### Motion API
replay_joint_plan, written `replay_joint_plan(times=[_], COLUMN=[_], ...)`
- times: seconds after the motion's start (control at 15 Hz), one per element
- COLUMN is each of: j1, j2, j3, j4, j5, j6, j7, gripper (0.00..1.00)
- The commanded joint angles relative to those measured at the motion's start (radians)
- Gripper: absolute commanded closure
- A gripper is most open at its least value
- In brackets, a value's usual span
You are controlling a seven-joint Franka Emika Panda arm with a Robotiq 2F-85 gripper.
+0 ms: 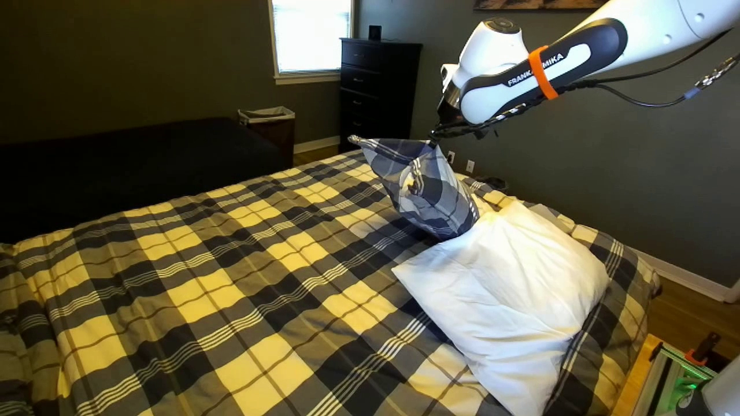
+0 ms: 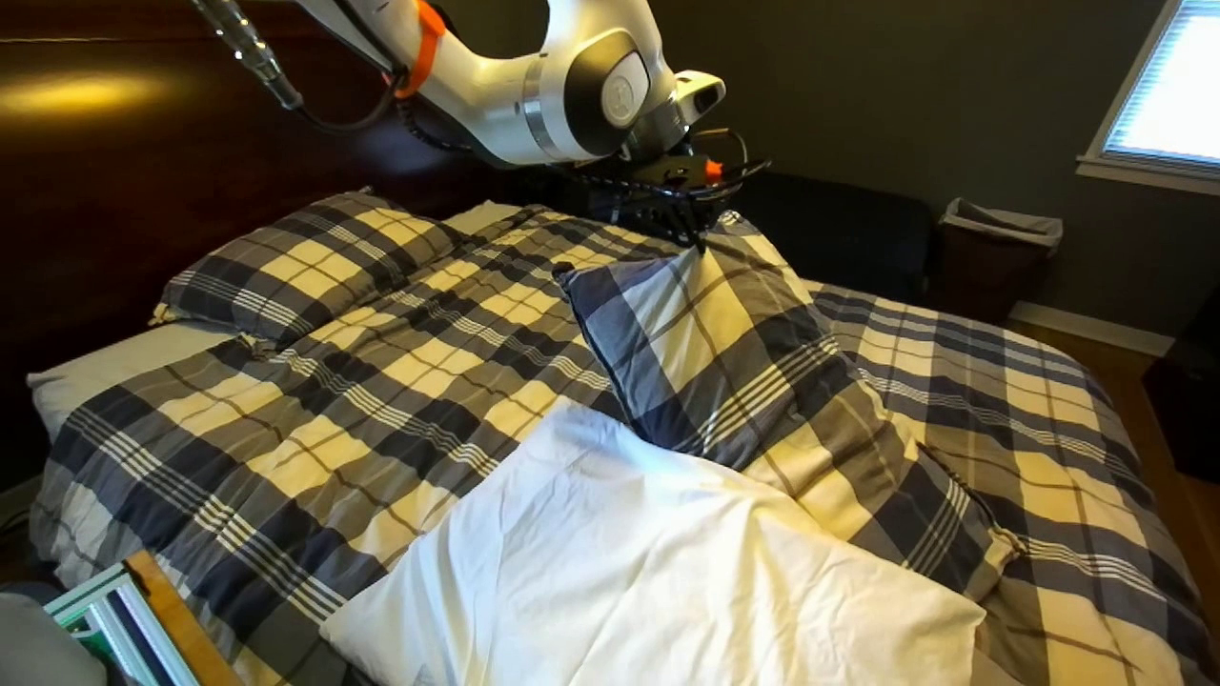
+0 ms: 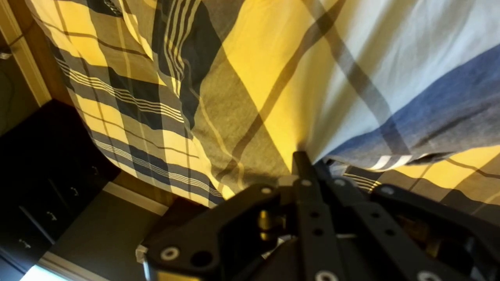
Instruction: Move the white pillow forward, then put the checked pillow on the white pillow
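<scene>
The white pillow (image 1: 509, 283) lies flat and wrinkled on the bed in both exterior views, and it is nearest the camera in an exterior view (image 2: 648, 581). The checked pillow (image 1: 428, 193) is lifted at one edge and tilted; its lower part rests by the white pillow's edge. It also shows in an exterior view (image 2: 734, 353) and fills much of the wrist view (image 3: 273, 86). My gripper (image 1: 433, 137) is above the bed, its fingers pinched on the checked pillow's upper edge. The fingertips show in the wrist view (image 3: 312, 162) with cloth gathered between them.
A plaid bedspread (image 1: 225, 289) covers the bed. Another plaid pillow (image 2: 315, 262) lies by the dark headboard (image 2: 124, 143). A dark dresser (image 1: 378, 86), a hamper (image 1: 269, 124) and a dark couch-like shape (image 1: 127, 162) stand beyond the bed. A wooden-edged metal frame (image 1: 665, 370) stands at the bedside.
</scene>
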Motion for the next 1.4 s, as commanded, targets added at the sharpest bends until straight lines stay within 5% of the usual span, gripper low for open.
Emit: replay_joint_plan(times=[0.0,0.47,1.33], j1=[-0.023,-0.071,-0.144], j2=[0.002,-0.033,-0.018], j3=[0.001,0.007,0.016], j4=[0.024,0.052,0.237], j5=[-0.017,-0.002,0.081], j6=[0.032,0.177,0.228], j7=[0.002,-0.115,-0.173], gripper=[1.00,1.00,1.00])
